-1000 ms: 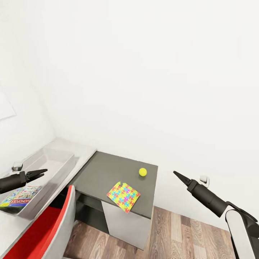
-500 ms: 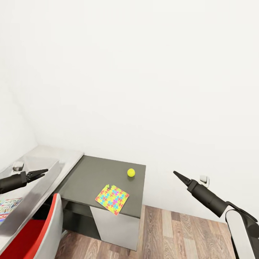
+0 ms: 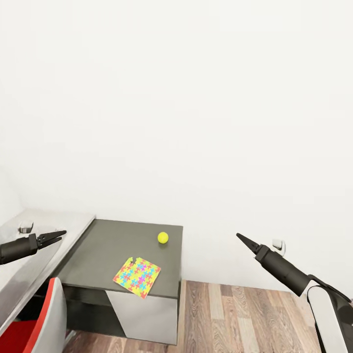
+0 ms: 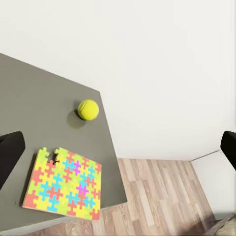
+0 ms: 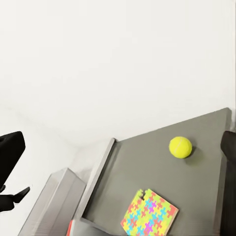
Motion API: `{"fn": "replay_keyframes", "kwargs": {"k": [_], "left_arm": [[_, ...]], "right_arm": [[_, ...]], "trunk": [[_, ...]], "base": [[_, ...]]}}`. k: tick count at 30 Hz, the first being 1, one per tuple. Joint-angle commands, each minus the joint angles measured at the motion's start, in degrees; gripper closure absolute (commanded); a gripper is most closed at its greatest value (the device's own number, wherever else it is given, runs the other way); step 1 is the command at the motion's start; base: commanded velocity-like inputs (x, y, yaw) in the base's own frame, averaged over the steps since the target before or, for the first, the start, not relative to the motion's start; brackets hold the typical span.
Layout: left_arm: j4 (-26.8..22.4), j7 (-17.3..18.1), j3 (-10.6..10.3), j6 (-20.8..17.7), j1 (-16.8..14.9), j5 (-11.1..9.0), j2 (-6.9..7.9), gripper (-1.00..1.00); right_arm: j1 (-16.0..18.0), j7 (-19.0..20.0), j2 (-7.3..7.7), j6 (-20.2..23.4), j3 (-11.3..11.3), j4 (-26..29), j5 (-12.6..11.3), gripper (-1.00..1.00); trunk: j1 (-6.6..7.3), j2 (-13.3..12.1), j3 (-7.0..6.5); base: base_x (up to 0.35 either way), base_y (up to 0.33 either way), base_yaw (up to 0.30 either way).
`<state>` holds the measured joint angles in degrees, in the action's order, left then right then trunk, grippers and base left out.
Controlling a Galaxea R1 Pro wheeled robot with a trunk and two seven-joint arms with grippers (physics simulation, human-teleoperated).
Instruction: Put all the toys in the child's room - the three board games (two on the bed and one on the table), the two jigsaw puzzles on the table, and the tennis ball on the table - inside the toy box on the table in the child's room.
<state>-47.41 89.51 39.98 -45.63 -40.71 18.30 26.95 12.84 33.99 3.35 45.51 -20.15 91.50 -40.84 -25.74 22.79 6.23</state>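
A yellow-green tennis ball (image 3: 163, 238) rests near the back of the dark grey lower section of the table (image 3: 98, 250). A bright mosaic jigsaw puzzle (image 3: 137, 270) lies flat at that section's front edge. Both also show in the left wrist view, ball (image 4: 88, 109) and puzzle (image 4: 64, 184), and in the right wrist view, ball (image 5: 180, 147) and puzzle (image 5: 149, 214). My left gripper (image 3: 56, 235) hovers open above the pale desk, left of the puzzle. My right gripper (image 3: 242, 239) hangs open in the air right of the table. The grey toy box (image 5: 61, 191) sits left of the dark section.
The pale grey desk top (image 3: 54, 218) joins the dark section at the left. A red-and-white chair (image 3: 34, 328) stands at the lower left. A white wall runs behind the table. Wood-plank floor (image 3: 235, 318) lies open to the right.
The whole head view has swung right, so table, ball and puzzle sit further left in the picture and the toy box with its game box has slid out. Both arms hold their pose.
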Motion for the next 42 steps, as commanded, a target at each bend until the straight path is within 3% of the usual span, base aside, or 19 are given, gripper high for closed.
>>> {"fn": "replay_keyframes", "kwargs": {"k": [1, 14, 27, 42], "left_arm": [[-0.05, 0.49, 0.17, -0.6, -0.07, 0.64, -0.03, -1.0], [-0.05, 0.49, 0.18, -0.61, -0.07, 0.77, -0.09, -1.0], [-0.05, 0.49, 0.18, -0.68, -0.07, 0.86, -0.14, -1.0], [-0.05, 0.49, 0.19, -0.48, -0.07, 0.86, -0.15, -1.0]], "right_arm": [[0.08, 0.11, -0.01, 0.37, -0.07, 0.0, -0.1, -1.0], [0.08, 0.11, -0.01, 0.37, -0.07, -0.01, -0.09, -1.0], [0.08, 0.11, -0.01, 0.37, -0.04, -0.01, -0.29, -1.0], [0.08, 0.11, -0.07, 0.33, -0.04, -0.25, -0.3, -1.0]], "trunk": [[-0.04, 0.12, 0.07], [-0.04, 0.12, -0.69], [-0.04, 0.12, -0.86], [-0.04, 0.12, -0.86]], "base": [[0.0, 0.0, -0.245], [0.0, 0.0, -0.241], [0.0, 0.0, -0.073], [0.0, 0.0, -0.262]]}}
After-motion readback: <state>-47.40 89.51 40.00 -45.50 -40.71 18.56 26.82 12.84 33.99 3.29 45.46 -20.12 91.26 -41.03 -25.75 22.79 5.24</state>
